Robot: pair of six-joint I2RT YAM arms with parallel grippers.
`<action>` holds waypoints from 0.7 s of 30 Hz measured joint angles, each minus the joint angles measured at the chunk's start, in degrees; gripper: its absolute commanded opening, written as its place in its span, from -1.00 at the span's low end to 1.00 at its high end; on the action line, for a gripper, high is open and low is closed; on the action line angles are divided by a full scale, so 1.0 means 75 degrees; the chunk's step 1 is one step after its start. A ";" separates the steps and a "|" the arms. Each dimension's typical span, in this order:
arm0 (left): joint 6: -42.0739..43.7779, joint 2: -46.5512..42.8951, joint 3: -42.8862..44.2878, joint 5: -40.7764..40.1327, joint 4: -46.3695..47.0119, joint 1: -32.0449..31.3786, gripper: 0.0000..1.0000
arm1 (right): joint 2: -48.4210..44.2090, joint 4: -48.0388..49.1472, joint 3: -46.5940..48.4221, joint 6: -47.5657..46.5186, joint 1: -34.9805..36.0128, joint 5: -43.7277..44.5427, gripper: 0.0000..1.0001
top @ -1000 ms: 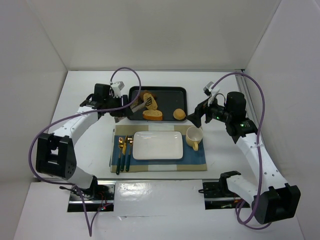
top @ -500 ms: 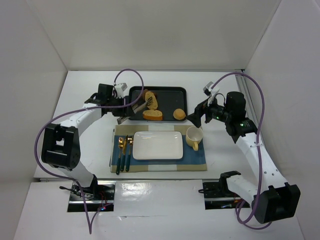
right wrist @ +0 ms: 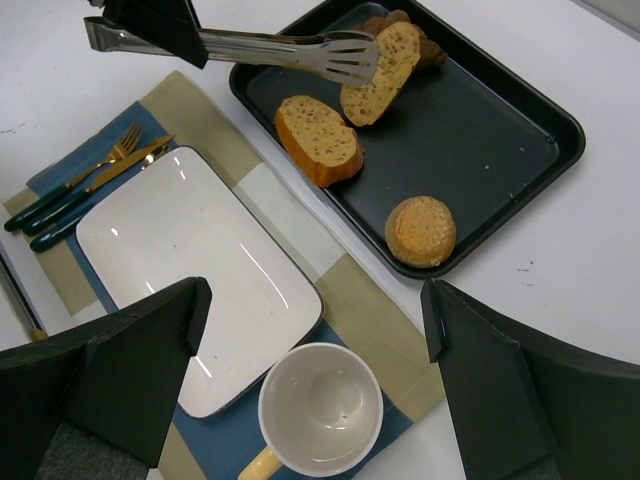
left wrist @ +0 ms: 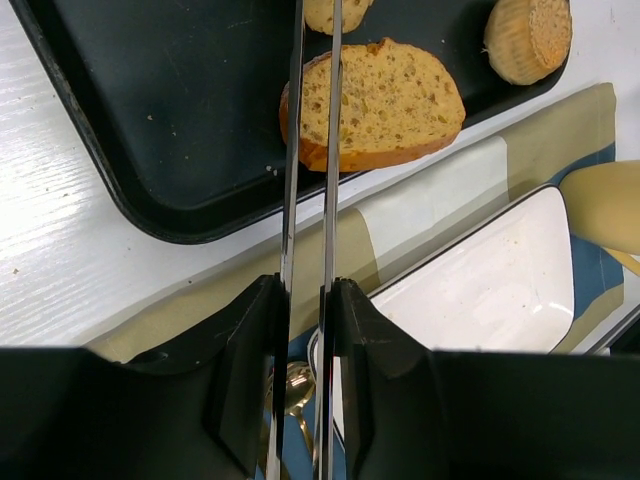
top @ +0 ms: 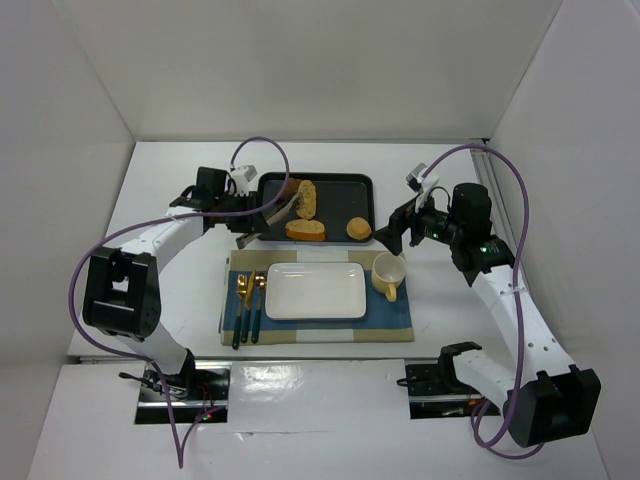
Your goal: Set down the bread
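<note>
Clamping tongs (top: 277, 208) in the top view, the left gripper (top: 247, 215) is pointing at the bread (top: 306, 198) in the far-left corner of the tray (top: 340, 195). Left wrist: the bread is lying straight ahead at the tips. Right wrist: the right gripper (right wrist: 315, 290) is gaping empty, farther off.

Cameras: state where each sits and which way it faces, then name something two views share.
Top external: above and behind the bases, looking down on the table; left arm and right arm show.
Left wrist: on the left arm, looking along the tongs to the tray; the left gripper clamps them.
Right wrist: on the right arm, looking down on plate and cup; the open right gripper frames the bottom.
Both wrist views show the golden loaf piece.
</note>
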 measured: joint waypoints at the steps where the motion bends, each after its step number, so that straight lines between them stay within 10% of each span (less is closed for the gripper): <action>1: 0.0000 0.0000 0.0000 0.0003 0.0000 0.0000 -1.00 | 0.0000 0.0000 0.0000 0.0000 0.0000 0.0000 1.00; 21: -0.0052 -0.1011 -0.0280 0.0149 -0.0026 0.0000 -1.00 | 0.0000 0.0000 0.0000 0.0000 0.0000 0.0000 1.00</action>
